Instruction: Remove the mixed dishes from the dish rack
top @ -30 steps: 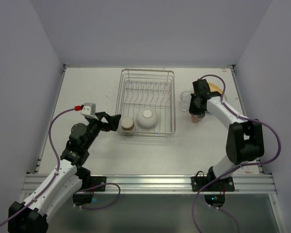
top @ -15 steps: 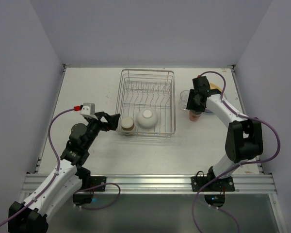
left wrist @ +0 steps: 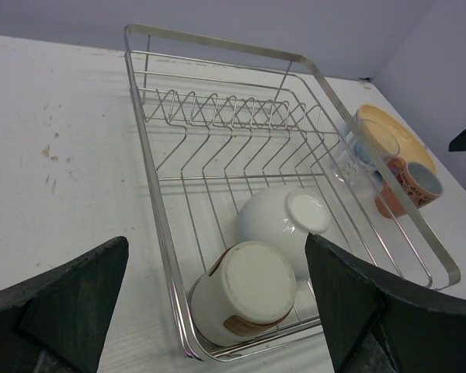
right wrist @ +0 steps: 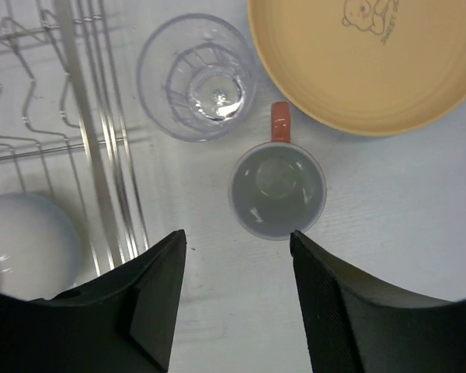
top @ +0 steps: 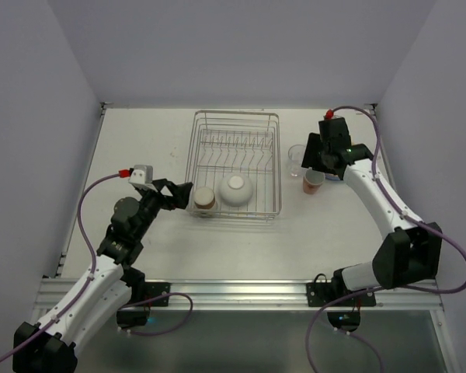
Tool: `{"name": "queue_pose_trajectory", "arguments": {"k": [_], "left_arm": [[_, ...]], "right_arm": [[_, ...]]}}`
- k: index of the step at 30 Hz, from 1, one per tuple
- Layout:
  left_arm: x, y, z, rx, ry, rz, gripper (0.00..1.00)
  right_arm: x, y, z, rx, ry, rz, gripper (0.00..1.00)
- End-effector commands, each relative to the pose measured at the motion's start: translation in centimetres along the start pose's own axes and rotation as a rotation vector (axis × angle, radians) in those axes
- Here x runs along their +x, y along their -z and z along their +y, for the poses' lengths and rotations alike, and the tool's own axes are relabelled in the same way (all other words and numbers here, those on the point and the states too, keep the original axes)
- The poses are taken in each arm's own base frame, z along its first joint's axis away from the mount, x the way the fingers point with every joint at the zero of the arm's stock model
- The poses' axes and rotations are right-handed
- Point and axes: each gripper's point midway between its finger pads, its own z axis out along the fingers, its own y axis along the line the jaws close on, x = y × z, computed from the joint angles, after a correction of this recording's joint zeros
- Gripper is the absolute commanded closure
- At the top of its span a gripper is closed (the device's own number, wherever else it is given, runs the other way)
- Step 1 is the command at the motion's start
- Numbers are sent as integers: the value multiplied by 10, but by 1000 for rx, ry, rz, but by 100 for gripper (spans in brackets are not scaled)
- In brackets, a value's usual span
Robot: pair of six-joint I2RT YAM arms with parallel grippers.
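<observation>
The mug stands right of the dish rack, with the right end effector released above it. Next, the left end effector, also released, must close around the small cup.

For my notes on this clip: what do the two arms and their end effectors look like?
The left arm and right arm have white link shells with black joint housings and black base mounts. A purple cable loops along each. The left end effector and right end effector have broad, matte black, wedge-shaped fingers. Each wrist carries a small red-tipped part.
</observation>
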Motion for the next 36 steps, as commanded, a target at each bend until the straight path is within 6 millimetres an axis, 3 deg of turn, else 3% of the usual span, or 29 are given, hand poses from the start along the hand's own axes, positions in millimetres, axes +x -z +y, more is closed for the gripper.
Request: {"name": "queue_pose_trajectory", "arguments": {"k": [1,7,14,18,25,28,30,36], "left_arm": [[-2,0,3,-6,-21,-12,0],[0,-1,3,-5,-24,-7,0],[3,-3,4,-9,-28,4,0],[1,-3,4,-7,-31,-1,0],[-1,-1,3,-4,-29,-8,0],[-2,-1,3,-3,-29,-11,0],[-2,-1,3,-4,-29,-9,0],[-4,0,2,-2,-28,-15,0]], "right_arm": [[-23,42,21,-84,4,-101,39],[-26,85,76,-294,56,-169,31],[-19,104,126,-404,132,-173,12],[-12,100,151,-445,172,-152,11],[14,76,195,-460,260,-82,11],[19,67,203,-446,273,-69,10],[26,57,209,-422,285,-58,1],[46,33,227,-405,306,-18,1]]}}
